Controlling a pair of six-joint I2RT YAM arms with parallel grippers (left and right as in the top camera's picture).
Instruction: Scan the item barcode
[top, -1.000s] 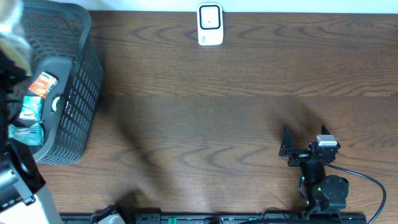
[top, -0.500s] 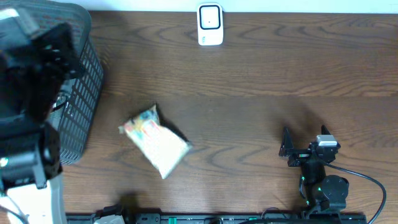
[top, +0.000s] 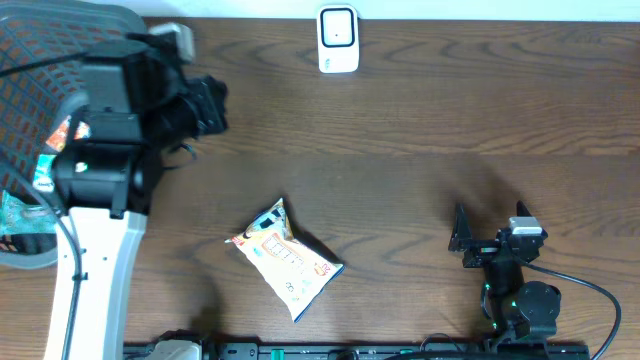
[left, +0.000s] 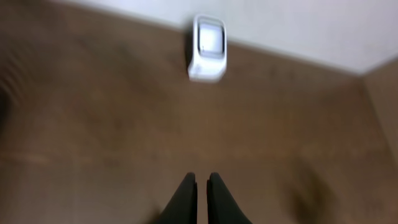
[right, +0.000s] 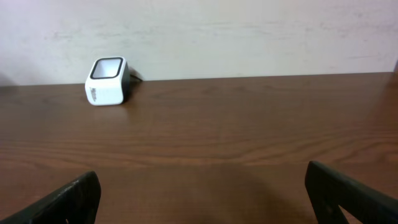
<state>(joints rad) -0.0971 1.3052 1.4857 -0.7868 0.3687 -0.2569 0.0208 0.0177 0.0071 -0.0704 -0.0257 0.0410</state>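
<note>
While the snack bag (top: 287, 258) lies flat mid-table, neither arm touches it.
Left gripper (left: 202, 182), fingers pressed together, hovers beside the basket (top: 40, 45); right gripper (right: 202, 199) rests with fingers spread wide; tabletop (top: 420, 130) lies between bag and far-edge scanner (top: 338, 40).

Overhead straight down, both wrist views facing far scanner (top: 338, 40)
</note>
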